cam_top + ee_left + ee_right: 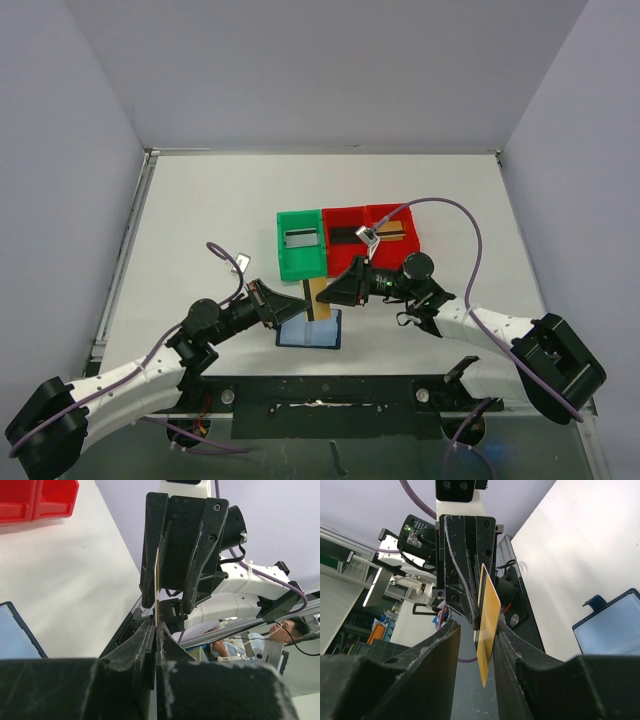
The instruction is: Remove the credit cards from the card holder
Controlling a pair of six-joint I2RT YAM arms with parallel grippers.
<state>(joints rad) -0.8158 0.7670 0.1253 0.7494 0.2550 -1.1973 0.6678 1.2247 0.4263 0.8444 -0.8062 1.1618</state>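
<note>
The gold credit card [487, 625] was in the air, standing on its edge between the two arms. It was high above the card holder [310, 331], which lay open on the counter [200, 220] with its light blue inside up. The left end effector [156, 629] was closed on one end of this card. The right end effector [477, 626] had its fingers on both sides of the other end, but they stood apart with a gap on one side. So we judged it open and not gripping. We could not tell whether its nearer finger really touched the card.

We judged the card to be very light, thin and stiff, with smooth and rather slippery faces. Its edges were too thin to hold, so in our opinion the pads should press on the two flat faces, well in from the border. A pinch at a corner only could let the card turn or slip out. It did not look fragile, though strong pressure might bend it a little.

Behind the holder stood a green bin [300, 266], a red bin [345, 212] next to it and a second red bin [395, 210] at the end. They held a greyish card [300, 238], a black card [345, 235] and a tan card [393, 232] with a dark stripe. We could not see whether more cards remained in the holder.
</note>
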